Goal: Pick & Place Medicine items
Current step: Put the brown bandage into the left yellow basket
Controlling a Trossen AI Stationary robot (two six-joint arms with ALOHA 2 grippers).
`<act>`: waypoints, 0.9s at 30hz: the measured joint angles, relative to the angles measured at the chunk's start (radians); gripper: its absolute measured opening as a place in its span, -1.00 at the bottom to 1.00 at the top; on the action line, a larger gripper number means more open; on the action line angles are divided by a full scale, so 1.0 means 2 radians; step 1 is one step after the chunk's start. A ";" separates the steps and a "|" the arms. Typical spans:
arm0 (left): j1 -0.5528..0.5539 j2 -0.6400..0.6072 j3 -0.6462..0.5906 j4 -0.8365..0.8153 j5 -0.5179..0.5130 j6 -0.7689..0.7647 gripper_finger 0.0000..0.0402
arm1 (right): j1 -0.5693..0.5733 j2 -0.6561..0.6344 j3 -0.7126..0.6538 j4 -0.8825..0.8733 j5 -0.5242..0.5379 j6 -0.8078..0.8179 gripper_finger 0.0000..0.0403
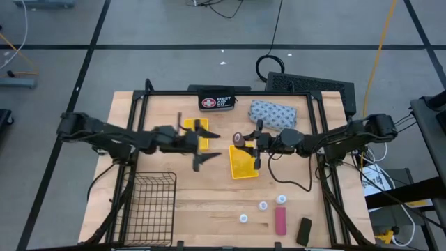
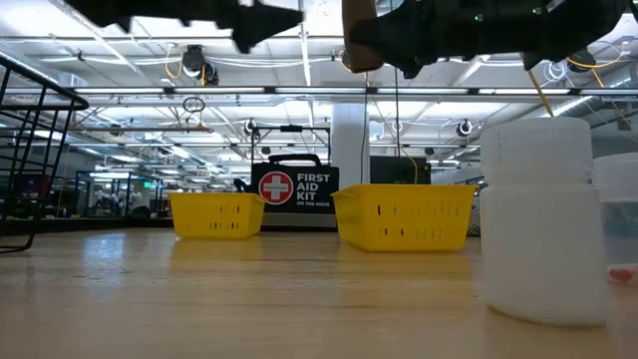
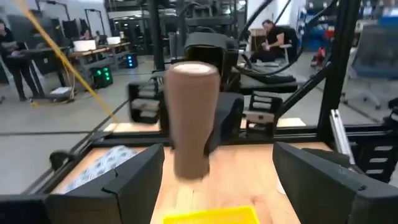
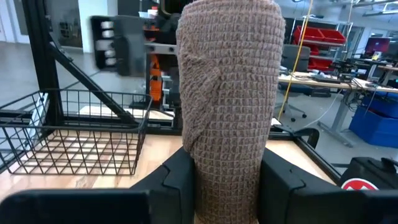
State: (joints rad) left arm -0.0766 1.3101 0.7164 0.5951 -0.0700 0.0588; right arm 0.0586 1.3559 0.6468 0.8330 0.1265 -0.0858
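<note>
- The right gripper (image 1: 245, 143) hung over the middle of the table (image 1: 209, 202), its two fingers (image 4: 177, 180) pressed against the sides of a brown bandage roll (image 4: 229, 106), which stood upright between them.
- From above, the roll showed as a small brown oblong at the gripper's tip, over the top edge of the nearer yellow tray (image 1: 241, 162).
- The left gripper (image 1: 203, 146) was raised facing the right one, jaws spread wide and holding nothing; its wrist camera looked straight at the brown roll and the other arm's claw behind it.
- A second yellow tray (image 1: 196, 134) lay partly under the left gripper, nearer the back of the table.
- The grey-blue patterned pouch (image 1: 272, 114) rested at the back right of the table, just beside the black First Aid case (image 1: 216, 102).
- Toward the front right lay three tiny white round containers (image 1: 263, 206), with the pink flat bar (image 1: 281, 220) beside them and the small black block (image 1: 304, 231) near the table's corner.
- A black wire basket (image 1: 150, 199) sat at the front left, well apart from the medicine items.
- People (image 3: 273, 37) were at benches in the room beyond the table.
</note>
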 joint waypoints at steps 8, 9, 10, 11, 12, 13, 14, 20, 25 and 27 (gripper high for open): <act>0.003 0.120 0.111 -0.001 -0.020 0.021 0.54 | 0.000 0.002 0.000 0.008 0.000 0.010 -0.47; 0.004 0.131 0.121 0.000 -0.020 0.021 0.54 | 0.000 0.002 0.000 0.008 -0.001 0.010 -0.46; 0.006 0.140 0.129 0.001 -0.019 0.021 0.54 | 0.000 0.002 0.000 0.008 -0.001 0.011 -0.46; 0.008 0.149 0.137 0.000 -0.019 0.021 0.54 | 0.000 0.002 0.000 0.006 -0.001 0.011 -0.47; 0.010 0.156 0.144 0.000 -0.019 0.021 0.54 | 0.001 0.002 0.000 0.005 -0.001 0.011 -0.47; 0.011 0.161 0.149 -0.001 -0.018 0.021 0.54 | 0.001 0.002 0.000 0.004 -0.001 0.011 -0.47; 0.013 0.166 0.153 0.000 -0.017 0.021 0.54 | 0.001 0.002 0.000 0.004 -0.001 0.011 -0.48; 0.020 0.170 0.156 -0.001 -0.018 0.026 0.50 | 0.001 0.002 0.000 -0.006 -0.001 0.011 -0.47; 0.014 0.170 0.156 0.000 -0.019 0.055 0.06 | 0.001 0.002 0.000 -0.011 -0.003 0.010 -0.48; 0.014 0.170 0.156 0.000 -0.018 0.047 -0.18 | 0.002 0.002 0.000 -0.012 -0.003 0.010 -0.48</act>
State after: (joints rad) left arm -0.0479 1.6501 1.0286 0.5948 -0.1066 0.1528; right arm 0.0616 1.3602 0.6468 0.8096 0.1207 -0.0650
